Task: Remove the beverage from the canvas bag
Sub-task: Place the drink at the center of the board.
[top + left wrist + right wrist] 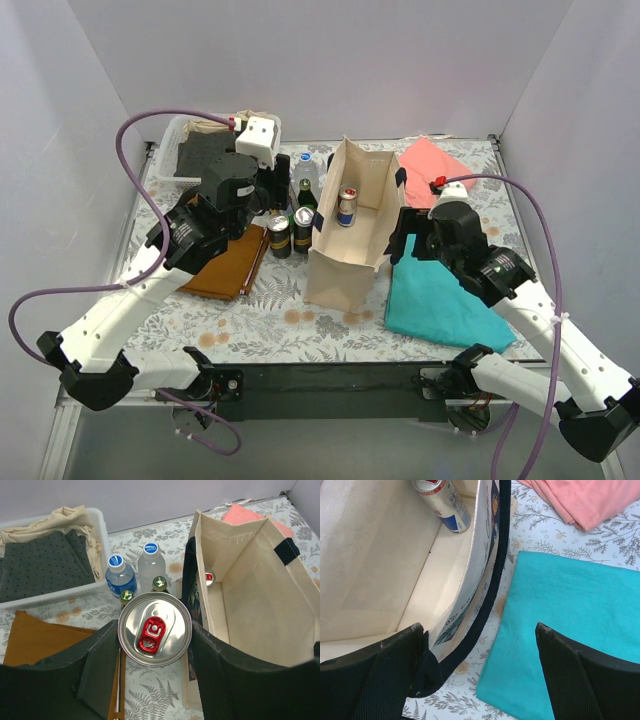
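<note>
Your left gripper [155, 636] is closed part-way on a silver-topped can [154, 628] with a red tab. A dark finger presses each side of its rim. That can is outside the canvas bag [335, 275], just beside the bag's left wall. Two water bottles [116, 570] and two green-capped bottles [159, 583] stand beyond it.

The bag stands open-topped in the middle of the desk [300, 322]. A blue-and-silver can [347, 207] stands on its floor toward the far end, touched by neither gripper.

Your right gripper [479, 680] is spread wide across the bag's right wall. One finger is inside the bag and the other hangs over the teal cloth [570, 610]. The wall and its navy handle [490, 590] run up between them, close against the inner finger. The jaws grip nothing.

A pink cloth [435, 165] lies beyond the teal one. On your left, a brown cloth [222, 268] lies on the desk, and a white basket [101, 527] holds grey and beige fabric.
</note>
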Controlling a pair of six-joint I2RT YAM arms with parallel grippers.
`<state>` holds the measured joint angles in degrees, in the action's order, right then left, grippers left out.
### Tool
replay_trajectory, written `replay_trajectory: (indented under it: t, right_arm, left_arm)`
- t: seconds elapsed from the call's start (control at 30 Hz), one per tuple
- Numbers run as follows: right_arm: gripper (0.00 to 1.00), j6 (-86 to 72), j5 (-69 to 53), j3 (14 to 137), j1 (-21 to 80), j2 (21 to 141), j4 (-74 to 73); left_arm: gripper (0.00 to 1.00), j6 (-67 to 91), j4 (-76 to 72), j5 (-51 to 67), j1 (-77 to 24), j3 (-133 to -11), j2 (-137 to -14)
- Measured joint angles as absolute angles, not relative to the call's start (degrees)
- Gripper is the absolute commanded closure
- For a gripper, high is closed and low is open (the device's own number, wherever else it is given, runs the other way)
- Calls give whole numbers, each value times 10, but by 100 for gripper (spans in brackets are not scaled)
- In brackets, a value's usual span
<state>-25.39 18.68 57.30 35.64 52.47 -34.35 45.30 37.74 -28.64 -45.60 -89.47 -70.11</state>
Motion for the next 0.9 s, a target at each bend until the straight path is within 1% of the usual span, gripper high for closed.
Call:
replay_trajectory:
  t: [0.17,0.33,0.6,0.9]
  right_arm:
    - [3,-254,182,573,356,537,-341]
    - [3,-254,179,573,356,541,-340]
    - [3,-254,179,573,356,541,-339]
    - [3,-254,179,573,356,540,-339]
  left_arm:
    - [100,468,384,-264,-456,-855,-675]
    - [100,492,379,-241,-456,-776,-642]
    - [100,516,360,-227,-456,-689,-646]
    - [100,524,304,-227,-456,-628,-647]
